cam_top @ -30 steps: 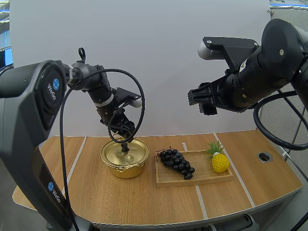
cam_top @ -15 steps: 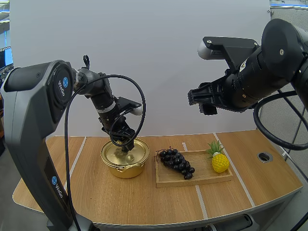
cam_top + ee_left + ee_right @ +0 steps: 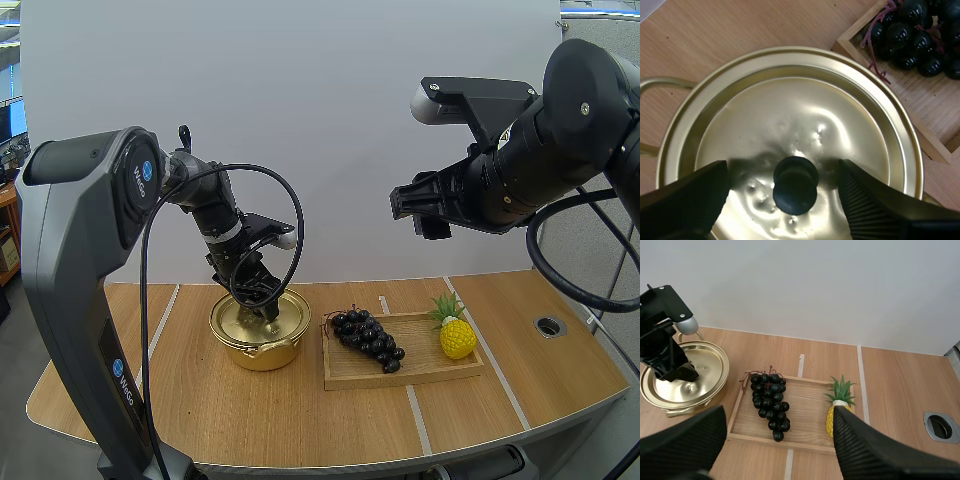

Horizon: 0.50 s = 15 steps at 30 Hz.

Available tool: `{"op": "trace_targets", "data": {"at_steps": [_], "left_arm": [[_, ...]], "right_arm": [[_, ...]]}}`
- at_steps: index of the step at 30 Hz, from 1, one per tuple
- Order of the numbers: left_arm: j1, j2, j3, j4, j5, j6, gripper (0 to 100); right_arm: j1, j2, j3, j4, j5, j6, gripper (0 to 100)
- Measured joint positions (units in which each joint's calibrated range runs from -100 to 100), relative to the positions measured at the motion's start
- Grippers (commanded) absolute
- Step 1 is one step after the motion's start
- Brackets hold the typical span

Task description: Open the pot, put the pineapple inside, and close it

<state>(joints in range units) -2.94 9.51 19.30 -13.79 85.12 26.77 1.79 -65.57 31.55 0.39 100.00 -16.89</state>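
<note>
A gold pot (image 3: 260,330) stands on the table with its lid (image 3: 805,120) on. My left gripper (image 3: 263,307) is down over the lid and open, its two fingers standing on either side of the black knob (image 3: 795,184) without touching it. A small yellow pineapple (image 3: 457,335) with green leaves stands at the right end of a wooden tray (image 3: 410,376). High above the tray hangs my right gripper (image 3: 420,212), open with nothing between its fingers; under it lie the pineapple (image 3: 838,411) and the grapes.
A bunch of dark grapes (image 3: 368,338) lies on the tray's left half, close to the pot. A metal-rimmed hole (image 3: 550,325) is set in the table at the far right. Bare wood lies in front of the pot and tray.
My left gripper has come down and slightly right, from just above the lid to around its knob. The right arm has stayed still.
</note>
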Motion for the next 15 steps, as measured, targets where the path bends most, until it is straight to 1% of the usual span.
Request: {"op": "trace_targets", "data": {"at_steps": [4,5,6,7,8,9,15], "left_arm": [[0.0,0.0,0.0,0.0,0.0,-0.19,100],[0.0,0.0,0.0,0.0,0.0,-0.19,78],[0.0,0.0,0.0,0.0,0.0,-0.19,59],[0.0,0.0,-0.11,0.0,0.0,-0.19,33],[0.0,0.0,-0.11,0.0,0.0,-0.19,13],[0.0,0.0,-0.36,0.0,0.59,-0.3,0],[-0.07,0.0,-0.52,-0.42,2.37,-0.39,0]], "right_arm": [[0.0,0.0,0.0,0.0,0.0,0.0,100],[0.0,0.0,0.0,0.0,0.0,0.0,100],[0.0,0.0,0.0,0.0,0.0,0.0,100],[0.0,0.0,0.0,0.0,0.0,0.0,100],[0.0,0.0,0.0,0.0,0.0,0.0,100],[0.0,0.0,0.0,0.0,0.0,0.0,100],[0.0,0.0,0.0,0.0,0.0,0.0,100]]}}
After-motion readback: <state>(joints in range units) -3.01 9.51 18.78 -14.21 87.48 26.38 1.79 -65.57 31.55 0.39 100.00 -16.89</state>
